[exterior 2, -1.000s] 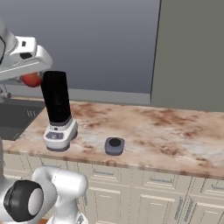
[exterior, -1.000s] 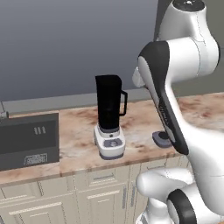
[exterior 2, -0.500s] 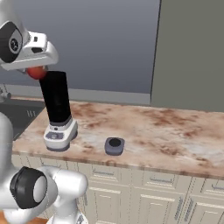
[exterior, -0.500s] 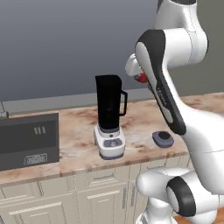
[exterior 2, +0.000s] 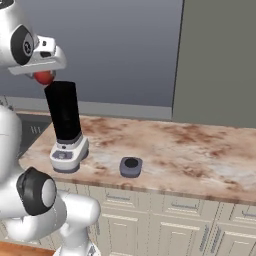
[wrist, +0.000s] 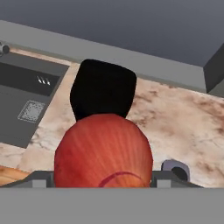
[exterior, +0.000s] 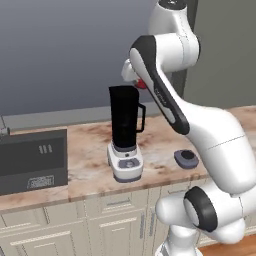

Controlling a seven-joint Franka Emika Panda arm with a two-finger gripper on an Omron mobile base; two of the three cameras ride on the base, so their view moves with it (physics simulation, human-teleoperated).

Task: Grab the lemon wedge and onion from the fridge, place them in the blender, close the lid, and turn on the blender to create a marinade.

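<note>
Onion held above the open blender jug, not yet lined up for the drop.

The hand [exterior 2: 44, 75] is clamped wide on the red onion [wrist: 104, 151], which sits just above the mouth of the black blender [exterior: 125, 132] on the marbled desk [exterior 2: 190, 150]; the lid [exterior 2: 130, 166] lies on the desk to the side, well apart from the jug. In the hand view the onion looks nearly as broad as the jug's opening and hangs toward its near edge, not squarely over it. My judgement: released from here, it could catch the rim and roll off onto the desk, or wedge at the top. Lowering off-centre could also nudge the tall jug on its white base.
</note>
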